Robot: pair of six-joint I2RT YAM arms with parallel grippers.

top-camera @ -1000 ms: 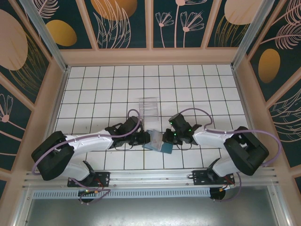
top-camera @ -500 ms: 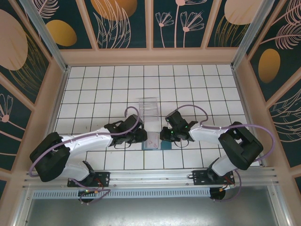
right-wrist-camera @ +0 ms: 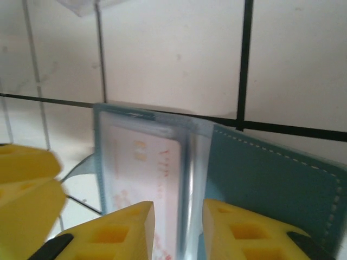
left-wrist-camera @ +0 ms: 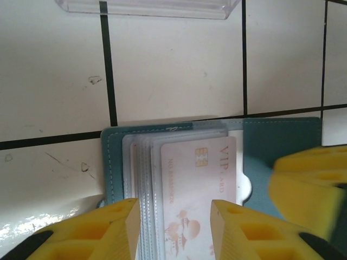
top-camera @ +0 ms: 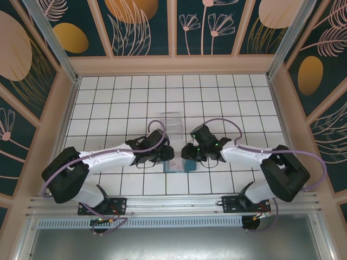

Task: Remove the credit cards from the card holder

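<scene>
The teal card holder [top-camera: 190, 166] lies open on the white tiles between my two grippers. In the left wrist view its panel [left-wrist-camera: 282, 135] frames a stack of clear sleeves, and a pale pink credit card [left-wrist-camera: 198, 184] sits in the top sleeve. My left gripper [left-wrist-camera: 174, 227] hangs open just over that card, touching nothing I can see; from above it [top-camera: 167, 156] is at the holder's left end. My right gripper [right-wrist-camera: 178, 230] is open astride the sleeves' edge, beside the teal panel [right-wrist-camera: 271, 179] and the card [right-wrist-camera: 141, 168]. It [top-camera: 187, 154] faces the left one.
A clear plastic tray [top-camera: 172, 123] stands on the tiles just beyond the holder; its near edge [left-wrist-camera: 146, 6] shows at the top of the left wrist view. Wooden walls ring the tiled table. Each gripper's yellow finger intrudes at the side of the other's wrist view.
The right jaws have opened and the left have widened a little. The card holder, earlier tilted between the grippers, now lies flat on the tiles. Both grippers shifted slightly away from the bases.
</scene>
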